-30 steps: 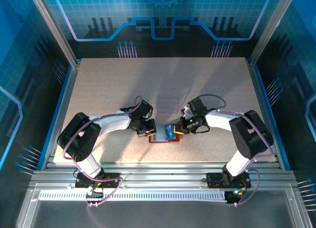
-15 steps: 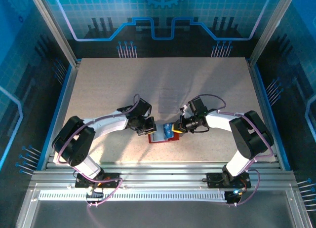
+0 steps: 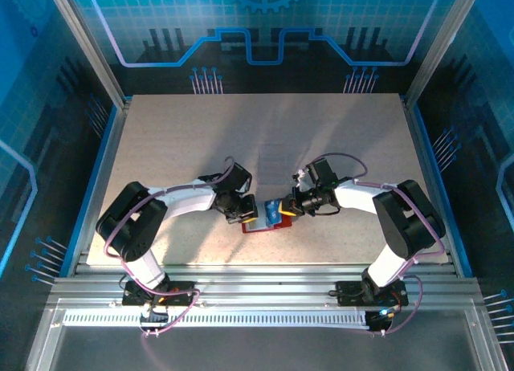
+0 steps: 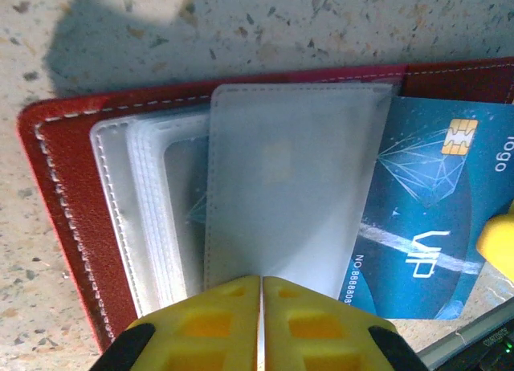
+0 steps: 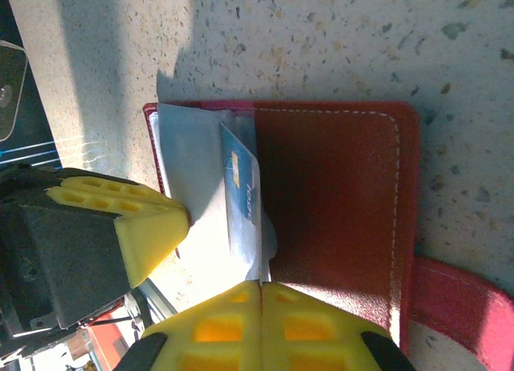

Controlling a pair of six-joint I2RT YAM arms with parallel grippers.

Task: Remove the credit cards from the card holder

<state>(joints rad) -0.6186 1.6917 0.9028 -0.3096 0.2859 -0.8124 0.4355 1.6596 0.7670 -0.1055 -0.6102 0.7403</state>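
Observation:
The red card holder (image 4: 56,226) lies open on the table near the front edge, its clear sleeves fanned out. My left gripper (image 4: 262,284) is shut on the edge of one clear sleeve (image 4: 289,186) of the holder. A blue credit card (image 4: 426,226) with a gold chip sticks out of that sleeve to the right. My right gripper (image 5: 262,287) is shut on the edge of this blue card (image 5: 241,198), above the holder's red cover (image 5: 337,194). From above, the two grippers (image 3: 245,210) (image 3: 289,208) face each other over the holder (image 3: 259,225). Other cards are hidden.
The holder's red tab (image 5: 458,307) lies flat on the speckled table (image 3: 201,146). The left gripper's yellow finger (image 5: 140,226) sits close beside the card. The table's front rail (image 3: 257,271) runs just in front of the holder.
The left arm's elbow swung out and came back. The right gripper edged slightly left and up with the blue card. Both grippers stayed shut at the holder.

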